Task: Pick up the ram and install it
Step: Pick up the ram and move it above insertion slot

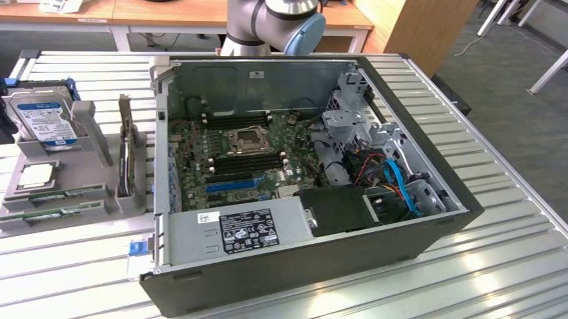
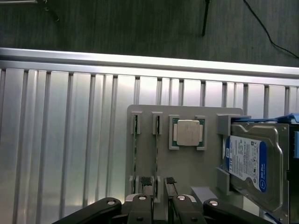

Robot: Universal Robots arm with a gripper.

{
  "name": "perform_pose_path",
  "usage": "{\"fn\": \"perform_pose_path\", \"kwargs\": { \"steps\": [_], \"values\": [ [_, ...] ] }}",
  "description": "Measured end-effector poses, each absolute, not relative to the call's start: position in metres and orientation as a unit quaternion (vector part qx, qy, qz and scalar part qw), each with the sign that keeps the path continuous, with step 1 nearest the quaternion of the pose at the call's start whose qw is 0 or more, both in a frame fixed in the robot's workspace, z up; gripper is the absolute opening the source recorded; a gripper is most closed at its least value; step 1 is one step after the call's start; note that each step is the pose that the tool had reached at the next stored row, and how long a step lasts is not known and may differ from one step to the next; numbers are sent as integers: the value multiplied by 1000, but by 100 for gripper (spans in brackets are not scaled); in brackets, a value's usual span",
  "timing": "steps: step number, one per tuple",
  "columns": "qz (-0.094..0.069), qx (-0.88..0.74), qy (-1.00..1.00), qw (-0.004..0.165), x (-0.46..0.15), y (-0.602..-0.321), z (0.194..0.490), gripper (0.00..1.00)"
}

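Slatted table (image 2: 70, 140), ram (image 2: 156, 149) edge-on (hand (image 2: 158, 184) cropped)

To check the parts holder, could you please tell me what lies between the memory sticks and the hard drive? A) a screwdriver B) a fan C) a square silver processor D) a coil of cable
C: the processor sits in its frame on the grey holder, memory sticks on one side, hard drive on the other.

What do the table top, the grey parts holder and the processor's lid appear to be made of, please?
Table top: ribbed metal, likely aluminium, brushed and glinting. Parts holder: matte grey plastic, perhaps printed; no shine. Processor lid: dull silvery metal, softly reflective.
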State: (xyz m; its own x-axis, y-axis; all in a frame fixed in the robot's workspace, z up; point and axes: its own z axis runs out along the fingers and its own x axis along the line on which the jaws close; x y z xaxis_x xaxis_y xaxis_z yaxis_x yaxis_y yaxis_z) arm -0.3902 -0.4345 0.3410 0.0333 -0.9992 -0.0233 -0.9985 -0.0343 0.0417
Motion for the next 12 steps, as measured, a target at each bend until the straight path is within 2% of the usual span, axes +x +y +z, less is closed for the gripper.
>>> {"fn": "perform_pose_path", "kwargs": {
  "steps": [12],
  "values": [
    [-23, 719, -695, 7, -390, -434, 325, 24]
  ]
}}
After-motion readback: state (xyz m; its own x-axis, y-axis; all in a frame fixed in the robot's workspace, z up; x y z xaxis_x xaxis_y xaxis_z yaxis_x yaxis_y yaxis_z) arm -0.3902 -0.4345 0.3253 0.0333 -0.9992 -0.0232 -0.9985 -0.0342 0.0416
